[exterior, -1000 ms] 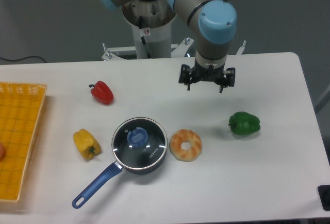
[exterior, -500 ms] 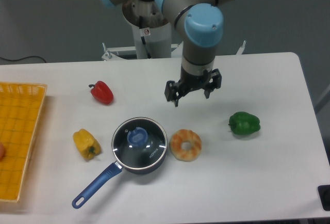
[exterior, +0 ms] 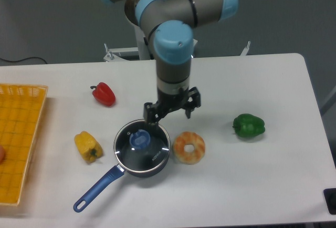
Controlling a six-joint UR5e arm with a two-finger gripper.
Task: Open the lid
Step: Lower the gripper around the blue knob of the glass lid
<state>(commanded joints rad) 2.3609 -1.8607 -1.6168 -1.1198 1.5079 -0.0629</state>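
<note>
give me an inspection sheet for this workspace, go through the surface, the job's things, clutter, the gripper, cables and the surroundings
Surface: white table, nothing spilled.
Job's things: glass lid with blue knob sits closed on the dark blue saucepan, whose handle points to the front left.
Clutter: red pepper, yellow pepper, green pepper, doughnut close beside the pan, yellow basket at the left edge.
Gripper: gripper hangs above the pan's far rim, open, holding nothing.
Cables: dark cable behind the table at far left.
Surroundings: grey wall, robot base behind the table, dark object at the lower right corner.
</note>
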